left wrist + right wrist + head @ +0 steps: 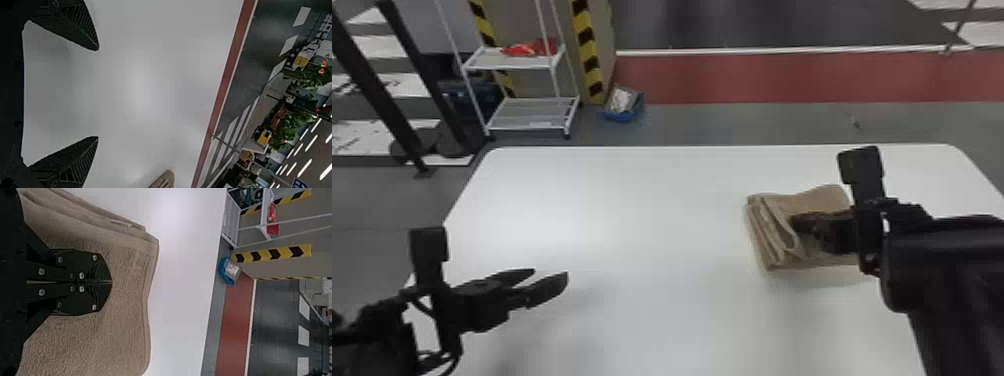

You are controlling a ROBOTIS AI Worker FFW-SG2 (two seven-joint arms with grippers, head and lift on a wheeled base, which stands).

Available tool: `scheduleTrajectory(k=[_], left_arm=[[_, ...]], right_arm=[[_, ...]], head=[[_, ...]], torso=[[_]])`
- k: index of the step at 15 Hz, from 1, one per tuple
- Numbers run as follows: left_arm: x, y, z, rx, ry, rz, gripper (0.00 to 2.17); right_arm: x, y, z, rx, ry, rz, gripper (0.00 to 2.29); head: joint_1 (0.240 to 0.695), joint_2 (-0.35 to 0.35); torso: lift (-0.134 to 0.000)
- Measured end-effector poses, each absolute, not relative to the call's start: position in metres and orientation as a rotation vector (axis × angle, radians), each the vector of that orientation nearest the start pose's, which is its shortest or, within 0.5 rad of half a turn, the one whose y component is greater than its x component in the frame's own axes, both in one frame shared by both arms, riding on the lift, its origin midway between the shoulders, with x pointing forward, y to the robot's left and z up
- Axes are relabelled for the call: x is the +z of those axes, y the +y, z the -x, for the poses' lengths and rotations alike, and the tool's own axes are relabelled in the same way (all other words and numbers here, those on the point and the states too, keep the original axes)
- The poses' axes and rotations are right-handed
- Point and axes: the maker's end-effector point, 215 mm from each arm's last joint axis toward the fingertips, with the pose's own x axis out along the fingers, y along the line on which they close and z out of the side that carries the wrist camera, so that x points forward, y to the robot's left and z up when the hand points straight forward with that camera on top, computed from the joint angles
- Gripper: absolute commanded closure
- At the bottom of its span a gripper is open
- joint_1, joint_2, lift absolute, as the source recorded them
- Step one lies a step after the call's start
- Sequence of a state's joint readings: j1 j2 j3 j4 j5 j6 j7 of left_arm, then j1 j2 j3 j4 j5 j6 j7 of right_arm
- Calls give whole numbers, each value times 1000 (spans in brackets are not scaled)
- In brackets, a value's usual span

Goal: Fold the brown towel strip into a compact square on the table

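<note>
Folded in layers, the brown towel [819, 199] lies on the right half of the white table [642, 225], its stacked edges and a loose fold facing left. My right gripper [794, 224] is at the towel's upper surface and partly covers it. In the right wrist view the two fingers of my right gripper [111, 282] are pressed together over the towel [125, 305], with no cloth visible between them. My left gripper [550, 274] is above the table's left part, away from the towel. The left wrist view shows the left gripper [98, 93] open around nothing, and a towel corner [165, 181].
Beyond the table's far edge stand a white wire shelf [532, 112] with a red item and a blue bin [624, 105] on the floor. Black posts [417, 100] rise past the left side. Bare tabletop lies between the two grippers.
</note>
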State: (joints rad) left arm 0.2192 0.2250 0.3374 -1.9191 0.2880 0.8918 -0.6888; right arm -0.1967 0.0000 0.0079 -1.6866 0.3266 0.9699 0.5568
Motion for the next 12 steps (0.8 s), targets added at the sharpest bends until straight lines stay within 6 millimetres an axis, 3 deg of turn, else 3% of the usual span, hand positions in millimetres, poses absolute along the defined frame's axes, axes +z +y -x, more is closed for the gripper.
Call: scheduleTrajectory(k=[7, 12], left_arm=[[-428, 290, -451, -442, 599, 303, 80], [-424, 284, -455, -454, 592, 298, 70]], right_arm=[[-455, -106, -529, 530, 729, 81, 1949], [-456, -42, -464, 687, 767, 54, 1949]], head=[[695, 201], [695, 277]], torso=[[-124], [-124]])
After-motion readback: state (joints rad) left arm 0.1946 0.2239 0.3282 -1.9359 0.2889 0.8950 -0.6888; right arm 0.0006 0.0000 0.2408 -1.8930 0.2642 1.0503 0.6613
